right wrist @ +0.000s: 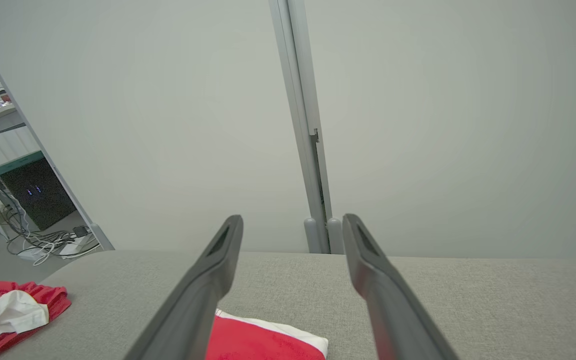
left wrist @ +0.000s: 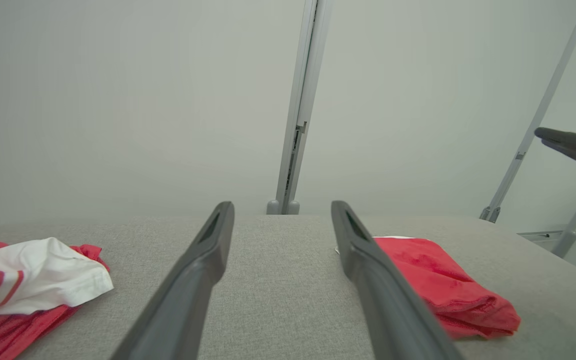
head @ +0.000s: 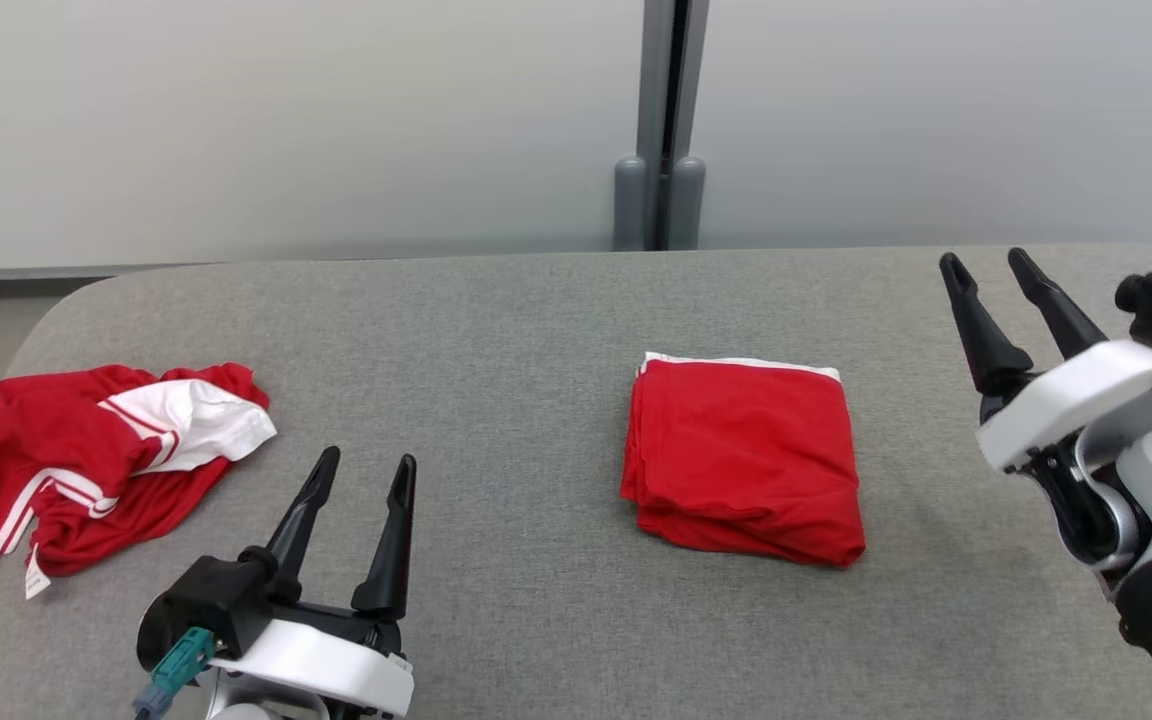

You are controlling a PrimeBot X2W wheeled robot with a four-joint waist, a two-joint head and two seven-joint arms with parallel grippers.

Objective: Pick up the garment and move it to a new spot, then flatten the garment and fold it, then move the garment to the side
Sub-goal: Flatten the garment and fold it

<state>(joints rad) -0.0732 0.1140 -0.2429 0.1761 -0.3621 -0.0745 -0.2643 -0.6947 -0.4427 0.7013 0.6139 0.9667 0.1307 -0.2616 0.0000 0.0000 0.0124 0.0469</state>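
Both my pincers stand wide and hold nothing: my left pincer [head: 368, 460] sits low at 7 o'clock, and my right pincer [head: 986, 260] is raised at 3 o'clock of the folded garment [head: 746, 460]. That garment lies flat on the counter [head: 496, 340], just right of centre. I judge it folded and placed. I should lift the right arm away high, clear of the stack. The crumpled garment [head: 86, 460] lies at 9 o'clock.

The head camera looks forward and down over the grey table [head: 536, 620], high enough to catch the wall [head: 286, 120]; the left wrist camera sits low, close to the tabletop, facing that wall along the left gripper [left wrist: 282, 206]; the right wrist camera faces likewise along the right gripper [right wrist: 292, 218]; all three share the folded garment [head: 741, 460], the crumpled garment [head: 56, 450] and the wall post [head: 661, 120].
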